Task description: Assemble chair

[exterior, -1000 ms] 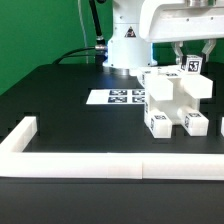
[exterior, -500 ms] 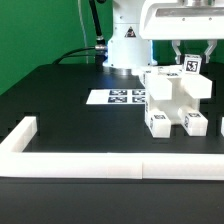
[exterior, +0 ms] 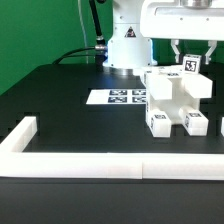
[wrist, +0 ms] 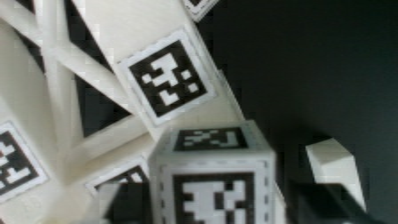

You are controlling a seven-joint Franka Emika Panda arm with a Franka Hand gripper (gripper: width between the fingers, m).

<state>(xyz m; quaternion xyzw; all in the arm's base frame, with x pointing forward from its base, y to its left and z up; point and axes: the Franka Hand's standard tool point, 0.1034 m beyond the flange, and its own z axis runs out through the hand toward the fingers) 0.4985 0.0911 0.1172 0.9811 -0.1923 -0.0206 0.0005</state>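
The partly built chair point(exterior: 174, 100) stands at the exterior view's right, white and blocky with square tags. Two white legs are joined to it at the front. My gripper point(exterior: 191, 62) hangs over the chair's back right top and is opening around a small white tagged leg block point(exterior: 191, 66). In the wrist view that block point(wrist: 214, 175) sits between the jaws, close beside the chair's cross-braced frame point(wrist: 107, 90). Another white part point(wrist: 334, 160) lies lower down on the dark table.
The marker board point(exterior: 117, 97) lies flat on the black table left of the chair. A long white border wall point(exterior: 90, 166) runs along the front, with a short arm point(exterior: 22, 133) at its left end. The robot base point(exterior: 126, 45) stands at the back.
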